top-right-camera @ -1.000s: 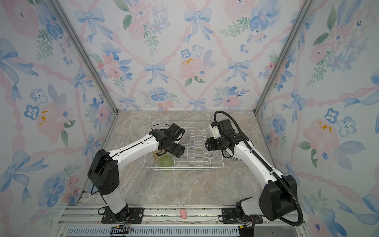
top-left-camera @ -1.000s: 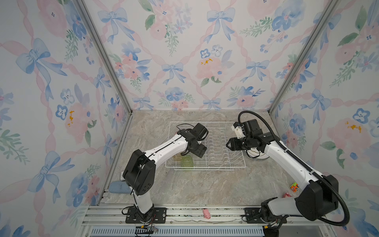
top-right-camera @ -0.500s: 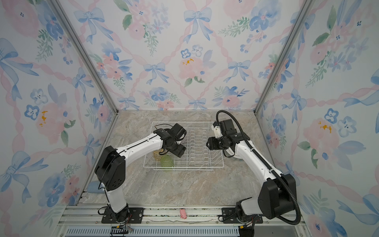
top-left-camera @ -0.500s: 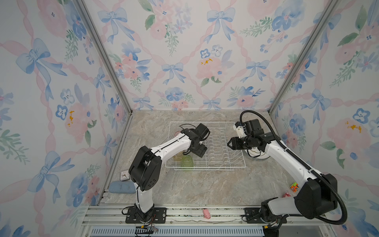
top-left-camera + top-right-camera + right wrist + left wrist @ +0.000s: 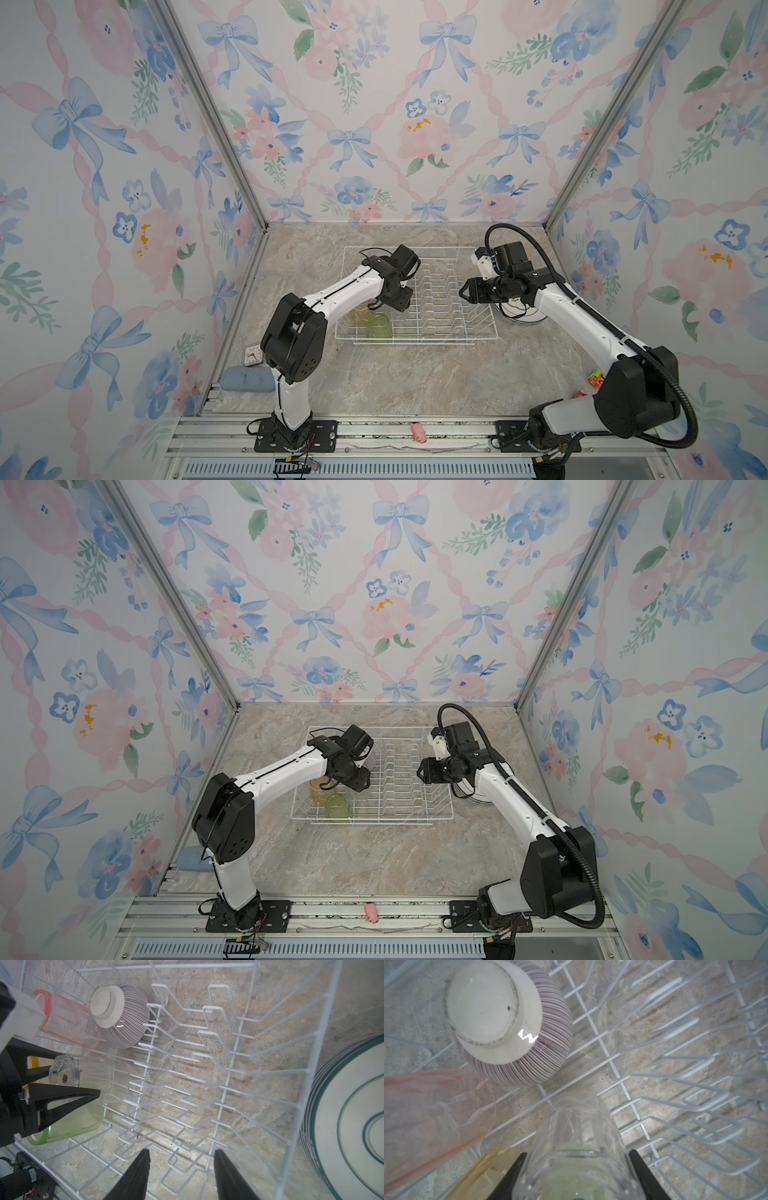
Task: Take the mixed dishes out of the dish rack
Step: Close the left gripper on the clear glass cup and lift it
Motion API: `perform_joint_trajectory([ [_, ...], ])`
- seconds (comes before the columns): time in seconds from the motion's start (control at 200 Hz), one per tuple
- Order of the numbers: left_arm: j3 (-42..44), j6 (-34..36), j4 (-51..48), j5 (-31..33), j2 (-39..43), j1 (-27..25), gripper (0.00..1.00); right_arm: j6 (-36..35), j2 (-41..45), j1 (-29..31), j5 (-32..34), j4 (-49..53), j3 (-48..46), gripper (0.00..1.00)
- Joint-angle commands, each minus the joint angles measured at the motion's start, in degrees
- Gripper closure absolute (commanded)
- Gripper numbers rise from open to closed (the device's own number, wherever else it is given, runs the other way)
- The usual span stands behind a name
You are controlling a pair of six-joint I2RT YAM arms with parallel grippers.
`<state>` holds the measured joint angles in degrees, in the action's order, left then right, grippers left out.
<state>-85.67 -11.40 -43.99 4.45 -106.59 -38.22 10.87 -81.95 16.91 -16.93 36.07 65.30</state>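
The white wire dish rack (image 5: 415, 343) (image 5: 374, 823) sits mid-table. At its left end lie a green tumbler (image 5: 379, 327) (image 5: 76, 1122), a yellow tumbler (image 5: 358, 314) (image 5: 488, 1167), a pink tumbler (image 5: 431, 1109) (image 5: 66, 1020), a clear tumbler (image 5: 579, 1126) (image 5: 95, 1078) and an upturned striped bowl (image 5: 512, 1028) (image 5: 122, 1016). My left gripper (image 5: 397, 301) (image 5: 578, 1153) reaches into the rack, shut on the clear tumbler, a finger against each side. My right gripper (image 5: 463, 291) (image 5: 181, 1151) hangs open over the rack's bare prongs. Stacked plates (image 5: 521, 318) (image 5: 342, 1115) rest on the table right of the rack.
A blue pad (image 5: 247, 380) and a small card (image 5: 251, 357) lie by the left wall. Small colourful toys (image 5: 596, 377) sit at the right near my right arm's base. A pink bit (image 5: 419, 432) lies on the front rail. Walls close in three sides.
My left gripper's jaws have closed in on the clear tumbler, and that arm's elbow has swung right. The right arm has hardly moved.
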Motion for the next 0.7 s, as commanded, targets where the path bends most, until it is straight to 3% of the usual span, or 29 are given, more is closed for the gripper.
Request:
perform_joint_trajectory([
  [0.0, -0.09, -0.03, -1.47, -1.63, 0.26, 0.51, 0.70, 0.10, -0.53, -0.40, -2.75, -1.49, -1.41, 0.47],
  [0.33, -1.90, 1.81, 0.68, -6.06, 6.25, 2.14, 0.70, 4.79, 0.91, -0.38, -18.61, -11.61, -5.78, 0.47],
  [0.695, 1.85, 2.02, 9.16, -22.38, 14.67, 6.46, 0.70, 10.76, 3.32, -0.30, -31.51, -23.90, -11.35, 0.49],
])
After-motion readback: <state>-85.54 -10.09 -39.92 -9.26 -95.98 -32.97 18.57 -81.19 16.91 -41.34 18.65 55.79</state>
